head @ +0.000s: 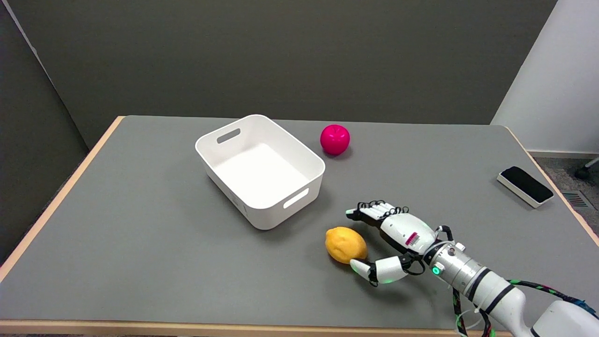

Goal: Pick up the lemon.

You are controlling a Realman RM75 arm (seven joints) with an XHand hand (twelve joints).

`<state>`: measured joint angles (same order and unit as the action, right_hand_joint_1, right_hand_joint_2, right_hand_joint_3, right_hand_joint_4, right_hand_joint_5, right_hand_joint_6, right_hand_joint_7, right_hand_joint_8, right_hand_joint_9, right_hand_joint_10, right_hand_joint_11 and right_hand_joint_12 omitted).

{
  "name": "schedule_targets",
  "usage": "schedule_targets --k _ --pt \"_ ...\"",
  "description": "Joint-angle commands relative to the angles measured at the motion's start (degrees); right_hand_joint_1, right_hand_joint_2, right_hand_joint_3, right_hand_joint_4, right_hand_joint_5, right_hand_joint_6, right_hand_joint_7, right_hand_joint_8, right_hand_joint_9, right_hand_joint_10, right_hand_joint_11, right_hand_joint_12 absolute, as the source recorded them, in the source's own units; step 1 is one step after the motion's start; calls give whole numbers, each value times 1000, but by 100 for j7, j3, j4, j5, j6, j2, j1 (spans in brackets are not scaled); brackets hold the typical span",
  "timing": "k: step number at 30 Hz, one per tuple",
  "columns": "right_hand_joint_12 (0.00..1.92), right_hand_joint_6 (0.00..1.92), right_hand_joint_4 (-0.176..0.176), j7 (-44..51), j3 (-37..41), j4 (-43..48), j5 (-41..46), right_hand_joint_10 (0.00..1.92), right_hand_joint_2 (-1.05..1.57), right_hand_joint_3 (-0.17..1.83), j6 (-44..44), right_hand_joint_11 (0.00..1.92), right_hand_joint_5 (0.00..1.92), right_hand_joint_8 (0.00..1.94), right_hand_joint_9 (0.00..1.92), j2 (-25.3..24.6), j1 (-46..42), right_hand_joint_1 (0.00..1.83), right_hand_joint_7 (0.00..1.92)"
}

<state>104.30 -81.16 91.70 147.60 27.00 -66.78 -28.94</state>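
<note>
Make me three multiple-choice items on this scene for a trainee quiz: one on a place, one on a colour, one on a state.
1. Where does the lemon lie?
A. in the bin
B. on the table, just ahead of the right hand
C. beside the black device

2. What colour is the ball beyond the white bin?
A. pink
B. blue
C. green

3. How is the right hand?
A. holding the lemon aloft
B. fingers apart around the lemon, not gripping
C. inside the bin

Key: 1 B, lemon rests on the grey top; 2 A, plainly magenta-pink; 3 B, fingers spread.
</note>
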Motion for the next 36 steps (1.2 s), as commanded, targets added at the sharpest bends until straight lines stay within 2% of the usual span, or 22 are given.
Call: schedule_targets --k 1,3,6,14,29,31,33,35,36 --pt "1294 422 -167 -48 -263 -228 6 911 685 819 212 53 177 508 168 -17 160 573 307" --pt "1271 457 -169 -48 -270 -322 6 872 659 913 404 66 170 555 192 -54 234 534 301" --pt "1348 520 -176 -48 -273 -508 6 1004 738 826 759 122 239 660 279 -150 357 627 397" --pt "1453 744 -176 -48 -273 -683 6 1178 777 834 1013 233 330 956 460 -270 516 686 498" --pt "1482 663 -176 -171 -344 -827 6 1213 753 846 1006 252 308 1053 484 -343 747 704 472" --pt "1517 853 -176 -200 -344 -856 6 1227 778 834 1013 286 352 1131 512 -378 815 730 464" --pt "1560 1087 -176 -200 -351 -896 6 1255 793 852 1013 326 391 1315 541 -412 881 785 443" --pt "1595 1528 -167 -200 -352 -913 6 1265 1134 415 986 332 511 1379 565 -448 978 935 451" --pt "1611 1656 -163 -200 -352 -915 6 1273 1229 294 970 341 547 1411 575 -459 1012 978 458"
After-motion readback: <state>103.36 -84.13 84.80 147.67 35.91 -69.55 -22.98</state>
